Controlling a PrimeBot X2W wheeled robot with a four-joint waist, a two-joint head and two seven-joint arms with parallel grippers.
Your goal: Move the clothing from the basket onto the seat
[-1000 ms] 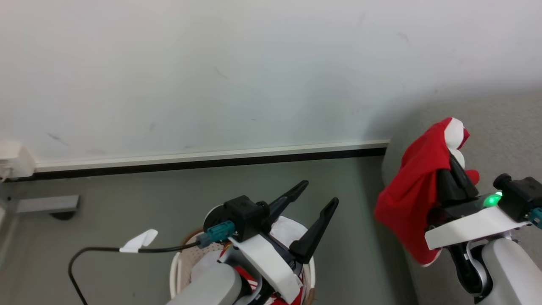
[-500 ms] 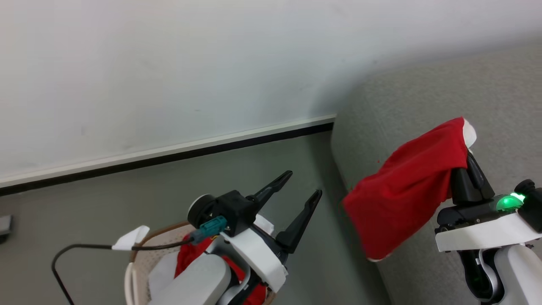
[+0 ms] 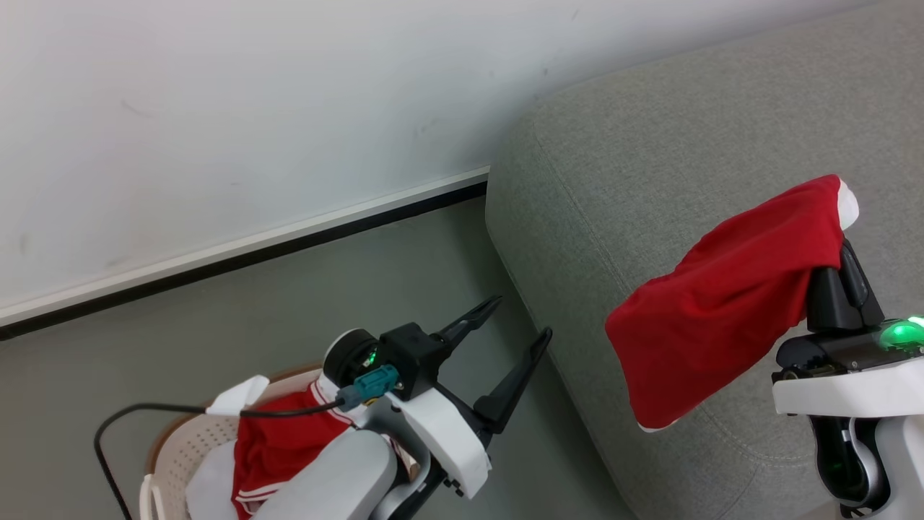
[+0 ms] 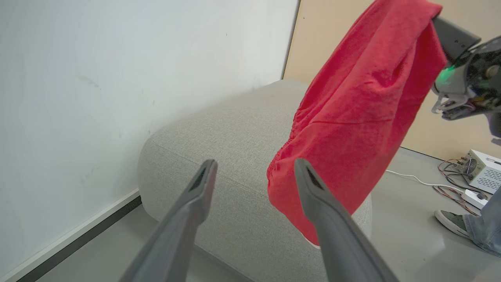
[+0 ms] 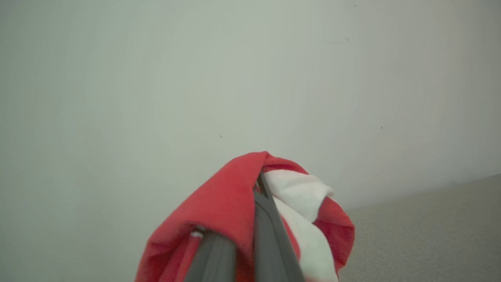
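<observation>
One red garment [image 3: 722, 303] with a white panel hangs draped over the right gripper [image 3: 843, 267], whose jaws are clenched on the cloth, above the seat [image 3: 650, 144]; contact with the cushion cannot be confirmed. The basket [image 3: 184, 455] stands on the floor [image 3: 289, 303], well apart from the seat. It contains a second garment [image 3: 278, 448], red with white stripe trim, beside a white sheet [image 3: 209, 491]. The left gripper [image 3: 522, 318] hovers between basket and seat, jaws spread and empty.

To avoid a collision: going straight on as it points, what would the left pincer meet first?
Probably the grey seat cushion; the hanging red garment is close beside that line.
</observation>
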